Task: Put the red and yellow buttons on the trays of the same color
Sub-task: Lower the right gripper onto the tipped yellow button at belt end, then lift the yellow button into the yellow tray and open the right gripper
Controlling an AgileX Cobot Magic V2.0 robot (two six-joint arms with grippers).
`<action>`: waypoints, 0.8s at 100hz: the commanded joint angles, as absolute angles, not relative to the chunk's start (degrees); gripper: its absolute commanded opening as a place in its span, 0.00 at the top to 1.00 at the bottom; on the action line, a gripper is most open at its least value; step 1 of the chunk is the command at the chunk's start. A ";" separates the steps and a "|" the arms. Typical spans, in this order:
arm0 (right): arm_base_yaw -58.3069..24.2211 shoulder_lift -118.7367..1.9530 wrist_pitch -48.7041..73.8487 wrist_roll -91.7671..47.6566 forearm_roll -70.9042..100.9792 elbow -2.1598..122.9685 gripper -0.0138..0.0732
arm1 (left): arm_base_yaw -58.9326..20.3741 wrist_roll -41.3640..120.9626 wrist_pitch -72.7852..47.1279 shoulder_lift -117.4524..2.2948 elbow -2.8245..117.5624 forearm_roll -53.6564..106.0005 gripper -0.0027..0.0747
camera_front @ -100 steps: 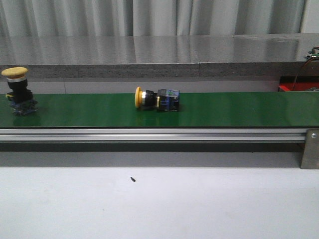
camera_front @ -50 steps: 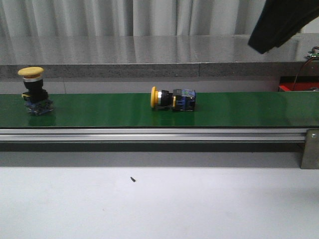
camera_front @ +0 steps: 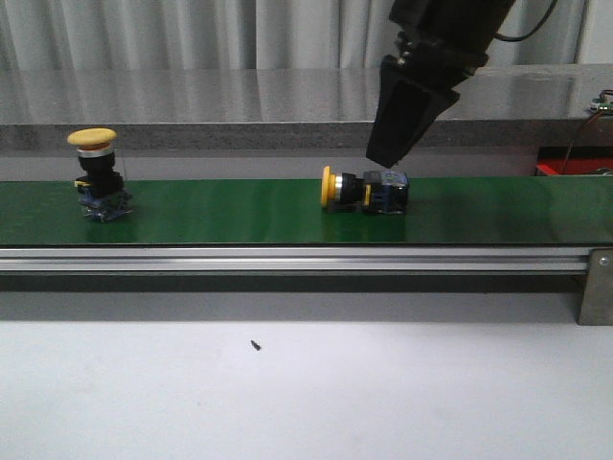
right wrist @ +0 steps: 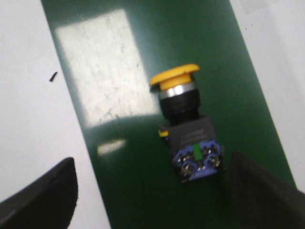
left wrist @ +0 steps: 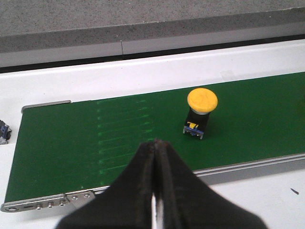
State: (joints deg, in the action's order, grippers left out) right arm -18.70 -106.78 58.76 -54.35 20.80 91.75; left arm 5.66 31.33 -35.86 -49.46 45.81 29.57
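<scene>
Two yellow buttons are seen on a green belt point(camera_front: 239, 213) that runs left to right across the scene. One button point(camera_front: 364, 190) lies on its side near the middle of the belt, its yellow cap turned to the left and its dark body with blue terminals to the right. The other button point(camera_front: 99, 175) stands upright towards the left end of the belt, cap on top, well apart from the first.

The right gripper point(camera_front: 381, 153) is held just above and slightly behind the lying button, without touching it. In the right wrist view the same button point(right wrist: 186, 129) is framed between the two dark fingers point(right wrist: 40, 195), which are spread wide apart, so the gripper is released and nothing is grasped.

The left gripper point(left wrist: 155, 143) is shown only in the left wrist view, where its two fingers are pressed together with nothing between them; it is clenched empty. It is held over the near edge of the belt, with the upright button point(left wrist: 201, 111) beyond it.

A metal rail point(camera_front: 287, 259) is fixed along the near side of the belt. In front of it the white desk point(camera_front: 383, 393) is spread, with a small dark speck point(camera_front: 256, 345) on it. Behind the belt a grey ledge point(camera_front: 192, 105) is seen, and something red point(camera_front: 565, 163) is partly visible at the far right.
</scene>
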 commanded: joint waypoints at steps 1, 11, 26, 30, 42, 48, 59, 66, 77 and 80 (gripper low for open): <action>-18.65 -106.77 58.96 -55.40 20.68 96.68 0.12 | 5.13 31.27 -32.30 -48.99 47.44 31.46 0.99; -18.65 -109.93 59.77 -55.40 19.79 99.97 0.12 | 5.13 31.27 -32.30 -48.99 47.44 31.46 0.99; -18.59 -113.79 59.91 -55.40 18.38 102.88 0.12 | 5.13 31.27 -32.30 -48.99 47.44 31.46 0.99; -18.59 -114.71 60.08 -55.40 18.12 103.31 0.12 | 5.13 31.27 -32.30 -48.99 47.44 31.46 0.99; -18.59 -116.02 60.99 -55.40 17.74 103.41 0.22 | 5.13 31.27 -32.30 -48.99 47.44 31.46 0.99; -18.53 -116.15 61.10 -55.35 17.68 103.41 0.31 | 5.13 31.27 -32.30 -48.99 47.44 31.46 0.99; -18.53 -116.15 62.19 -55.35 17.68 103.41 0.52 | 5.13 31.27 -32.30 -48.99 47.44 31.46 0.99; -18.42 -116.15 63.62 -55.29 17.68 103.54 0.63 | 5.13 31.27 -32.30 -48.99 47.44 31.46 0.99; -17.79 -116.01 65.46 -53.15 17.68 103.85 0.71 | 5.13 31.27 -32.30 -48.99 47.44 31.46 0.99; -17.58 -115.94 66.07 -52.21 17.68 104.15 0.71 | 5.13 31.27 -32.30 -48.99 47.44 31.46 0.99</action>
State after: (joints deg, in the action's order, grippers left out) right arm -18.39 -119.44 64.29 -53.98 16.67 101.88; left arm 5.66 31.33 -35.78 -49.46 45.81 29.57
